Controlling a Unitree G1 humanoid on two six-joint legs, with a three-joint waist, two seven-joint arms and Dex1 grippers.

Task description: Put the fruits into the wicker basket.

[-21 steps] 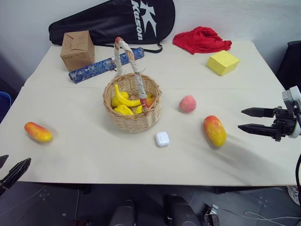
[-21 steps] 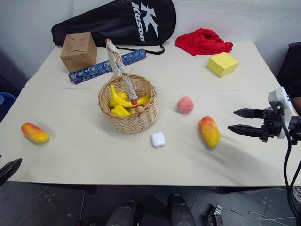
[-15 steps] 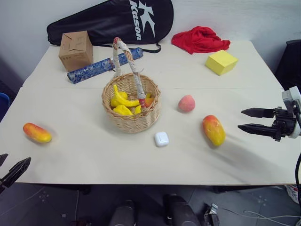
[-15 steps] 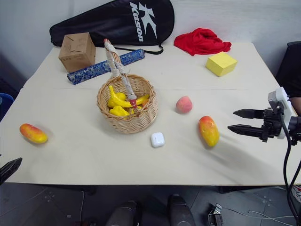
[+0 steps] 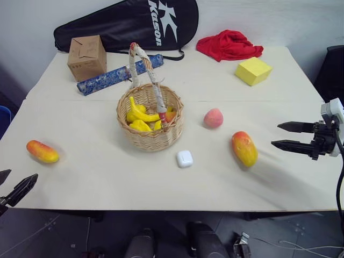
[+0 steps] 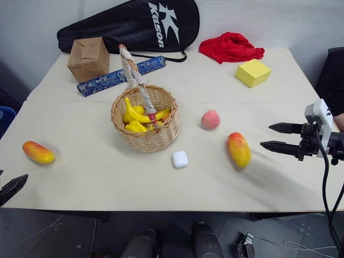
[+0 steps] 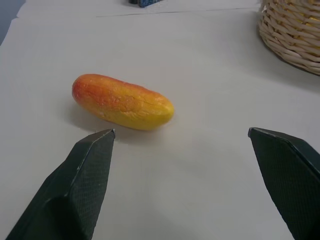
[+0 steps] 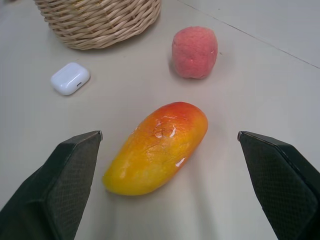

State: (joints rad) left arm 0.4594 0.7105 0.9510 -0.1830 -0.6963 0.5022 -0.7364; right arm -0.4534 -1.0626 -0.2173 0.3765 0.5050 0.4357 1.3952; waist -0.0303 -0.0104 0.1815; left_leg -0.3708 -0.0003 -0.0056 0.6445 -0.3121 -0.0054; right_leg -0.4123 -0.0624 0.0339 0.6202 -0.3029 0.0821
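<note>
Wicker basket point(image 5: 151, 123) sits mid-table with the bananas point(image 5: 141, 116) inside, exactly where it was a moment ago. Nothing on the table point(image 5: 107, 177) has shifted. One mango point(image 5: 43, 151) lies near the left edge, the left pincer point(image 5: 14, 189) hovering just off the table's near edge, fingers spread wide and empty. The other mango point(image 5: 244, 148) rests right of the white case point(image 5: 184, 158), the peach point(image 5: 213, 117) behind it. Right pincer point(image 5: 285, 135) holds beside that mango, released, hardly moved.
</note>
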